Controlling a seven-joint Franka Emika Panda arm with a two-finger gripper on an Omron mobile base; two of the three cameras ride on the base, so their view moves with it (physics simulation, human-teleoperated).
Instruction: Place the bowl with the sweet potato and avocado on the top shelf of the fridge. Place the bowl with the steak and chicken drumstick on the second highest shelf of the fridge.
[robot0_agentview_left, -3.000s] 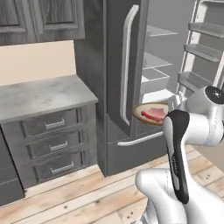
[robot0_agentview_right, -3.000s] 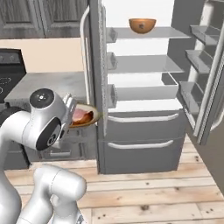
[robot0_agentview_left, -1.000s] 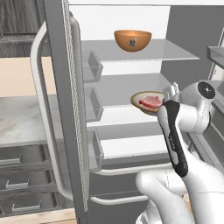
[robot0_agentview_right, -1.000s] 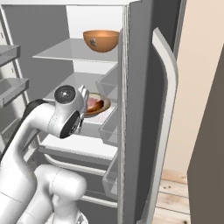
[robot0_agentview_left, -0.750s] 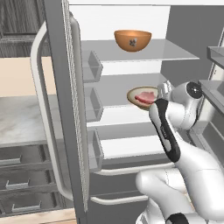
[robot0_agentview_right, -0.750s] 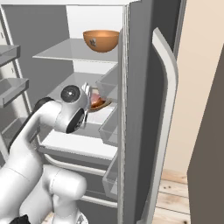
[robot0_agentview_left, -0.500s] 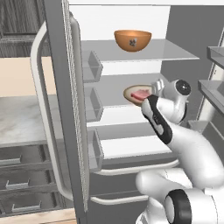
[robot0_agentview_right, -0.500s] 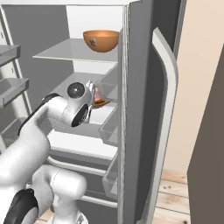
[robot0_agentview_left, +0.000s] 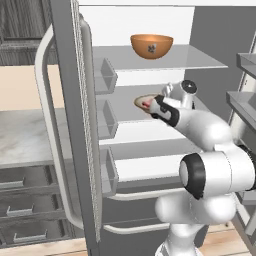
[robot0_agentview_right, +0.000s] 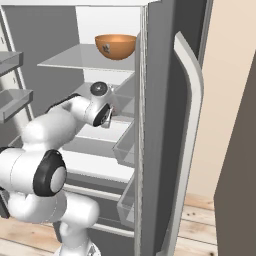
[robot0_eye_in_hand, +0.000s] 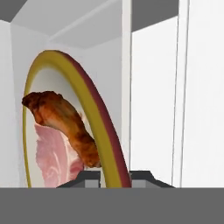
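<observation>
While the shallow bowl with the pale steak and browned chicken drumstick fills the left half of the hand view, the gripper pinches its yellow and maroon rim at the bottom centre. At the middle of the left base view that bowl sits over the fridge's second shelf, and the orange bowl rests on the top shelf above. Left of them stands the open fridge door.
</observation>
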